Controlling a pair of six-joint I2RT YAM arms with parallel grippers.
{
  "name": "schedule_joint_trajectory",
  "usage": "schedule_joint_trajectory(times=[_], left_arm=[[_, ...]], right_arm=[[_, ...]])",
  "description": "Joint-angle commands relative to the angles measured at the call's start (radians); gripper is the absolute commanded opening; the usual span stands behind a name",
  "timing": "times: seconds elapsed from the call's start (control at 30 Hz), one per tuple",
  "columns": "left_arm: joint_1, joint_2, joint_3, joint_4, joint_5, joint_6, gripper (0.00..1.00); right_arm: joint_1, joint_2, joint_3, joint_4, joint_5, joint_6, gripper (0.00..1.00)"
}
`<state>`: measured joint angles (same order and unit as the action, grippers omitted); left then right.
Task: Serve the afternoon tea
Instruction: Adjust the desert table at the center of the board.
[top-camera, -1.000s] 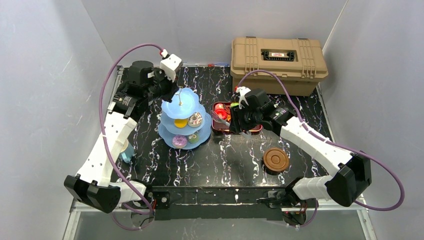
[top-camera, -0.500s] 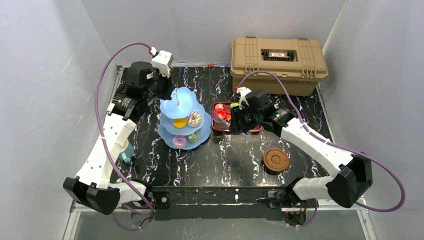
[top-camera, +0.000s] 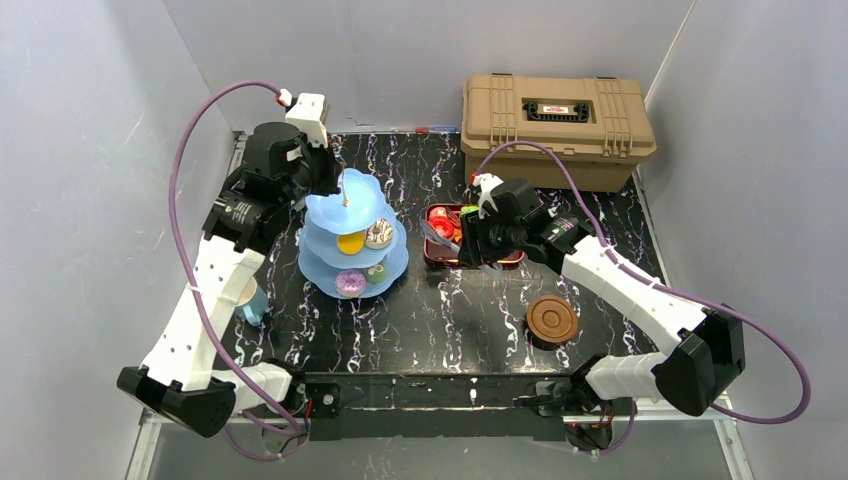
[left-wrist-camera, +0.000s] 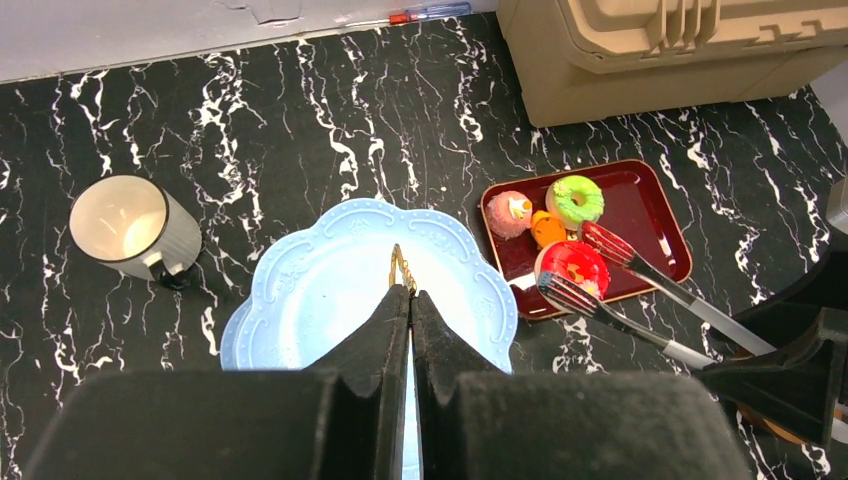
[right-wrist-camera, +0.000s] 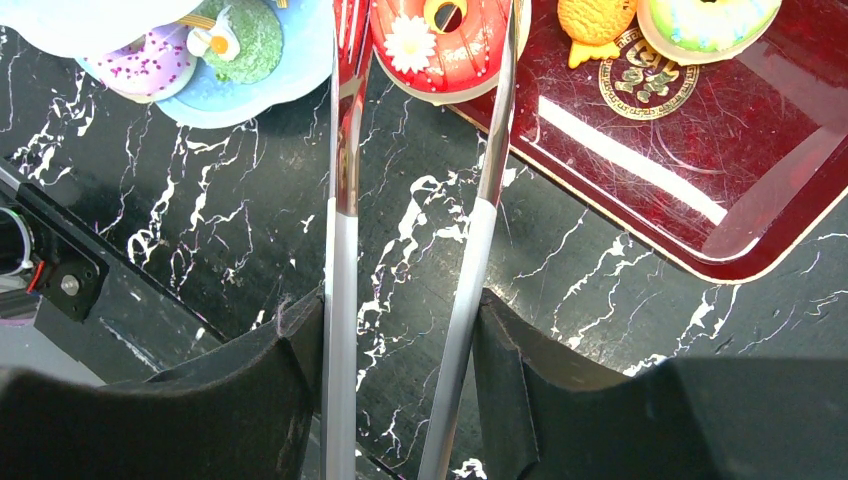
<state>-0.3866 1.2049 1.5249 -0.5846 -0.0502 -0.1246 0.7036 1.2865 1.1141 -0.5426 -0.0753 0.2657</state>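
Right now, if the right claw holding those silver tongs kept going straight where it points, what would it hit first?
Probably the red round toy donut with a white flower, at the edge of the dark red rectangular tray; the silver metal tongs in the right claw straddle it. Their height above it is unclear.

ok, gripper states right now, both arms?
Left gripper: closed on the gold top handle of the light blue tiered stand.
Right gripper: closed on the metal tongs.

One three-tier stand; one dark red tray; eight toy treats, four on each; two cups, a silvery-beige cup and a teal cup; one pair of tongs; one tan case; one stack of brown saucers, number indistinct
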Motion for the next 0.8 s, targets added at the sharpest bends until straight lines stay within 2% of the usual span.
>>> schedule_joint_trajectory(times=[0.0,0.17,0.47,0.5,0.53,0.63,0.7,0.77], left_arm=[[-0.019,-0.036,0.033,0.045,-0.086,-0.063,0.0],[-0.037,-0.06,-0.034,0.043,-0.092,-0.171,0.0],[-0.051,-0.079,-0.125,0.068,-0.085,-0.191,0.02],[-0.051,-0.085,-0.131,0.068,-0.072,-0.187,0.08],[-0.051,-0.091,-0.135,0.068,-0.06,-0.181,0.2],[-0.051,-0.116,-0.13,0.066,-0.015,-0.135,0.6],[-0.051,-0.135,-0.112,0.048,0.019,-0.077,0.76],[-0.051,-0.149,-0.089,0.021,0.095,0.009,0.88]], right_arm=[[0.0,-0.037,-0.01,0.07,-0.011,0.006,0.01],[0.0,-0.031,-0.008,0.072,-0.014,0.006,0.01],[0.0,-0.046,-0.022,0.072,-0.006,0.006,0.01],[0.0,-0.047,-0.024,0.072,-0.006,0.006,0.01],[0.0,-0.047,-0.025,0.073,-0.006,0.006,0.01],[0.0,-0.045,-0.025,0.073,-0.007,0.006,0.01],[0.0,-0.045,-0.025,0.073,-0.009,0.006,0.01],[0.0,-0.047,-0.024,0.073,-0.01,0.007,0.01]])
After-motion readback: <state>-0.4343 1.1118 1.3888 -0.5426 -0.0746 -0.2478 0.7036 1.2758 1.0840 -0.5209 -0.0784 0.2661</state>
